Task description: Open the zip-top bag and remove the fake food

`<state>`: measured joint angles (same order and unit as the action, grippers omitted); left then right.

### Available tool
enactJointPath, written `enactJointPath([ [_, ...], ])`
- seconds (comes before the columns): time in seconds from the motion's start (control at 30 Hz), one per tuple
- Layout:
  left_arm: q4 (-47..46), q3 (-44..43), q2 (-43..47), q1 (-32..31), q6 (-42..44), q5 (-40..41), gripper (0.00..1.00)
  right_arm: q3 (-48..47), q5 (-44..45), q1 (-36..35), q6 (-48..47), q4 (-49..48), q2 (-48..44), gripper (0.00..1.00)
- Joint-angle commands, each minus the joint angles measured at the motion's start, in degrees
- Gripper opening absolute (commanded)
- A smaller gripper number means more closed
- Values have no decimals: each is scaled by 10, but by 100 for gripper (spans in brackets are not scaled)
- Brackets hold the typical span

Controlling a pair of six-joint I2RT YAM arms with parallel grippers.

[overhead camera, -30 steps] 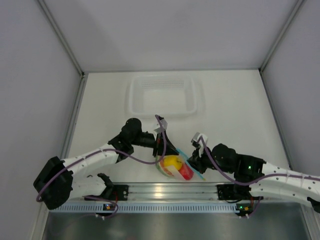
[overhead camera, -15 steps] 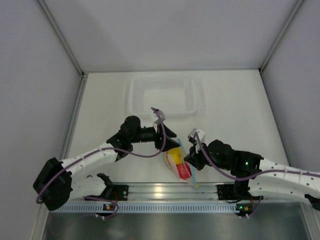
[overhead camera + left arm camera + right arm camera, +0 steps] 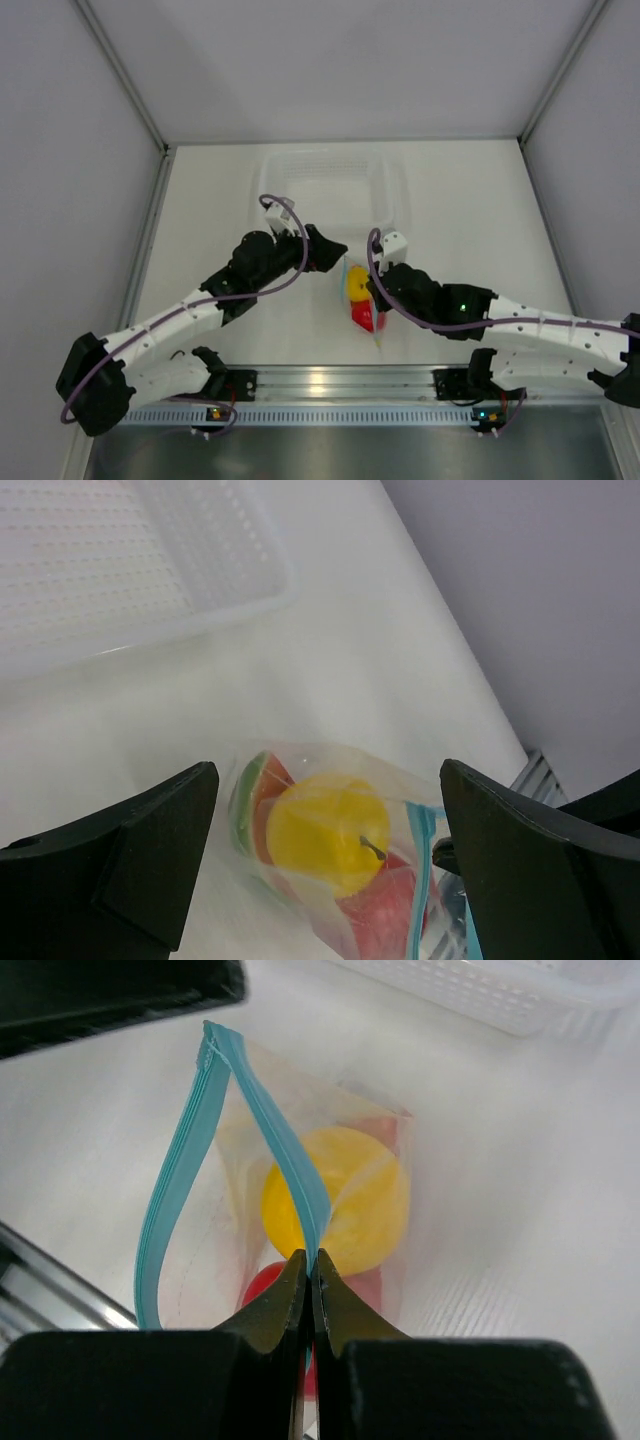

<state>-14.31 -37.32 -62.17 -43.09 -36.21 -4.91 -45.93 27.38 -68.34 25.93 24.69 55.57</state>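
The zip-top bag (image 3: 362, 305) hangs from my right gripper (image 3: 371, 291), which is shut on one side of its light teal zip strip (image 3: 300, 1185). The strip's two sides stand apart in a loop, so the mouth gapes. Inside show fake food pieces: a yellow round fruit (image 3: 340, 1200), a red round one (image 3: 262, 1285) and a green-edged red slice (image 3: 252, 790). My left gripper (image 3: 333, 250) is open just left of the bag and touches nothing; in the left wrist view the bag (image 3: 340, 850) lies between and beyond its wide-spread fingers (image 3: 110, 870).
A rigid clear tray (image 3: 268, 200) stands behind the bag, toward the back of the white table. The metal rail (image 3: 340, 380) with both arm bases runs along the near edge. Grey walls close in the left, right and back.
My left gripper has let go of the bag, opened wide and drawn back up-left. My right gripper has carried the bag away from the rail, toward the tray.
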Motion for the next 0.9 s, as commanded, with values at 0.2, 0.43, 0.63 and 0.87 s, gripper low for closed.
enactJointPath([
  [0.2,69,3,71,-16,-78,140,99,-37,123,14,76,-55,69,0],
  [0.43,180,-68,0,-167,-33,330,90,-31,126,27,96,-83,89,0],
  [0.63,185,-79,-44,-182,-31,304,69,-14,111,29,96,-91,67,0],
  [0.87,215,-108,-110,-182,-27,300,12,-20,105,30,83,-51,56,0],
])
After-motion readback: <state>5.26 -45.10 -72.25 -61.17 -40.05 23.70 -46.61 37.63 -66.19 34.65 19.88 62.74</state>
